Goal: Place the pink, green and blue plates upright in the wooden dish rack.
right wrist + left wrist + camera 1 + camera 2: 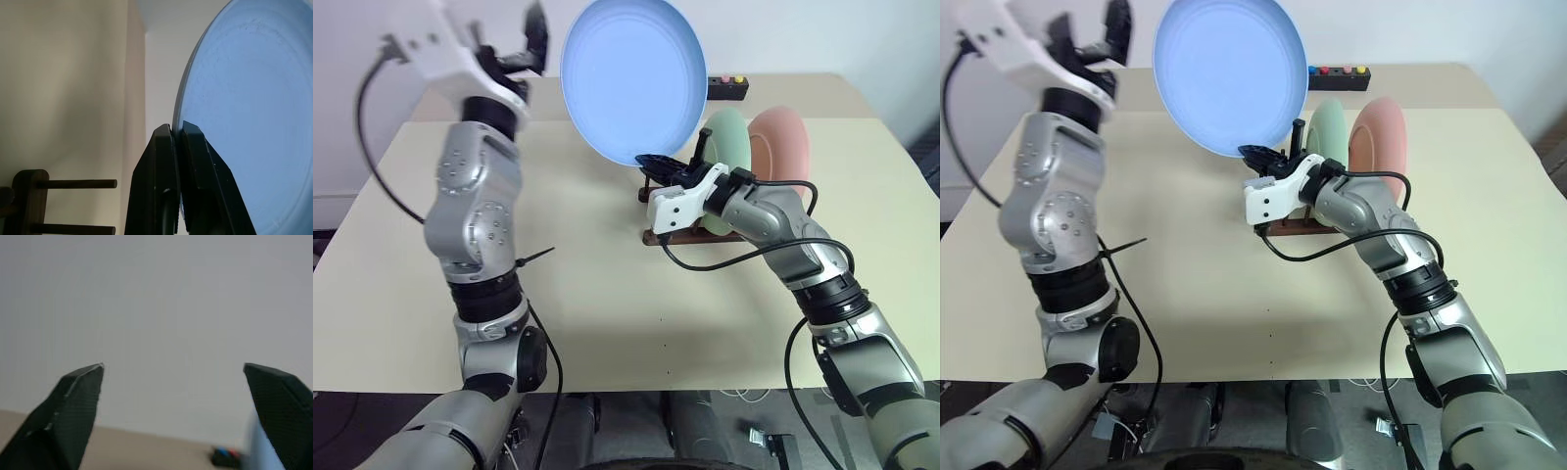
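My right gripper (656, 162) is shut on the lower rim of the light blue plate (631, 73), which it holds upright and high above the table; the right wrist view shows both fingers (161, 161) pinching that rim. Just behind the gripper, the pale green plate (729, 147) and the pink plate (783, 147) stand upright in the dark wooden dish rack (1283, 227), whose pegs (73, 184) show beside the fingers. My left gripper (524, 44) is raised at the far left of the blue plate, open, apart from it and holding nothing.
The beige table (568, 274) stretches bare in front of the rack and to its left. A black power strip with coloured buttons (1337, 75) lies at the table's far edge behind the plates. A black cable (724, 259) loops from my right wrist.
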Action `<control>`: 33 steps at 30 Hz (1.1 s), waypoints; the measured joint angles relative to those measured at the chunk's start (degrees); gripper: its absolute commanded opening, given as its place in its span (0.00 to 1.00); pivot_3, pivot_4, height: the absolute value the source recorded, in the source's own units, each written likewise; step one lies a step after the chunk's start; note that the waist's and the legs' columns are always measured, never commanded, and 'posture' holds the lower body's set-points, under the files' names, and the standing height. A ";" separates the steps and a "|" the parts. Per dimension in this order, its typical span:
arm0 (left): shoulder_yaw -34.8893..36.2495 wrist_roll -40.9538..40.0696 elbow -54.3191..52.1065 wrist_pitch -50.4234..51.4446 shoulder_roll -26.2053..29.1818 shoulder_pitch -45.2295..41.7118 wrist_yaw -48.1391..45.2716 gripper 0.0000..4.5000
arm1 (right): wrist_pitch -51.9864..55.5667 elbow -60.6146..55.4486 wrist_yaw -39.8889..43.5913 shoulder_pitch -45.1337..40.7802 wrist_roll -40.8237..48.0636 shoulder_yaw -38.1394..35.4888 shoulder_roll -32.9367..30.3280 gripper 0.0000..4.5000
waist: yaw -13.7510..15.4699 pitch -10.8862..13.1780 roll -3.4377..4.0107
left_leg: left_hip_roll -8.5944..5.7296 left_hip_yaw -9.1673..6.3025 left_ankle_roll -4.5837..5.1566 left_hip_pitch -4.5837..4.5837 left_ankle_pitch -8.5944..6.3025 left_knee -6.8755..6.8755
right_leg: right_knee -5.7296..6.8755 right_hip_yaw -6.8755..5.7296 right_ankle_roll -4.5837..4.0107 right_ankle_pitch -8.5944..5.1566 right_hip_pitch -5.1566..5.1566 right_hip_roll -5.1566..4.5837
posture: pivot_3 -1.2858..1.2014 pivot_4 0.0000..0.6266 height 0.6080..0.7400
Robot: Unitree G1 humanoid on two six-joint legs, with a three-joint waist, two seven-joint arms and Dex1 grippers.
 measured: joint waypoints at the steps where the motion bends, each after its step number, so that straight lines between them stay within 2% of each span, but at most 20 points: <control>1: 1.56 0.58 0.89 -1.09 1.44 0.01 0.65 0.99 | -0.39 0.02 -0.08 0.00 0.00 0.00 -0.03 0.00 | 0.01 0.00 0.00 | 0.00 0.00 -0.01 0.00 0.01 0.00 | 0.00 0.00 0.00 0.00 0.00 0.00 | 0.52 0.24 1.00; 4: 4.33 2.03 3.47 -2.92 5.43 0.66 1.45 0.99 | -1.30 0.23 -0.19 -0.01 0.05 0.00 -0.05 0.00 | 0.09 0.00 0.00 | 0.00 0.00 -0.02 0.00 0.01 0.01 | 0.00 0.00 0.00 0.00 0.02 0.00 | 0.52 0.24 1.00; 6: 4.32 3.26 4.97 -4.13 8.56 4.34 0.24 0.99 | -2.46 0.21 0.17 -0.03 2.62 -0.05 0.55 0.00 | 0.08 -0.01 0.00 | -0.01 0.00 -0.02 0.02 0.01 -0.03 | 0.00 0.00 0.00 0.00 0.04 0.00 | 0.52 0.24 1.00; 10: 4.69 4.14 10.73 -4.65 9.60 11.45 -1.49 0.99 | -2.04 -1.99 3.42 0.21 13.10 -1.08 3.53 0.00 | 0.05 0.07 -0.14 | 0.01 -0.07 0.15 0.02 -0.08 0.01 | 0.03 -0.02 -0.02 0.02 0.03 0.02 | 0.52 0.24 1.00; 13: 3.89 3.99 11.47 -4.84 8.49 14.66 -2.78 0.99 | 5.85 -6.94 6.93 1.41 25.83 -3.25 9.11 0.00 | 0.14 0.06 -0.17 | 0.01 -0.09 0.16 0.01 -0.08 0.00 | 0.02 -0.02 -0.03 0.02 0.06 0.01 | 0.52 0.24 1.00; 16: 1.09 3.43 11.88 -4.81 6.46 18.63 -5.46 0.99 | 14.63 -11.39 9.94 2.53 36.82 -5.08 11.33 0.00 | 0.44 0.05 -0.18 | 0.01 -0.12 0.16 0.01 -0.09 0.04 | 0.02 -0.04 -0.03 0.03 0.09 0.01 | 0.52 0.24 1.00; 19: -4.70 3.15 11.06 -5.11 6.52 23.10 -12.57 0.99 | 25.42 -15.99 11.15 4.77 48.04 -8.94 12.40 0.00 | 0.43 0.05 -0.17 | 0.01 -0.13 0.17 0.02 -0.09 0.00 | 0.04 -0.04 -0.05 0.05 0.08 0.01 | 0.52 0.24 1.00; 24: -14.93 3.29 7.77 -6.68 6.54 29.14 -22.47 0.99 | 38.46 -22.75 9.24 7.69 61.19 -14.86 13.12 0.00 | 0.10 0.04 -0.13 | 0.03 -0.11 0.18 0.04 -0.10 -0.11 | 0.04 -0.02 -0.07 0.04 0.01 0.03 | 0.52 0.24 1.00; 33: -20.48 3.14 6.98 -6.87 4.47 32.07 -28.27 0.99 | 49.07 -27.77 4.14 13.65 72.47 -18.84 14.67 0.00 | 0.17 0.04 -0.11 | 0.03 -0.08 0.18 0.03 -0.10 -0.05 | 0.06 -0.02 -0.08 0.05 0.02 0.03 | 0.52 0.24 1.00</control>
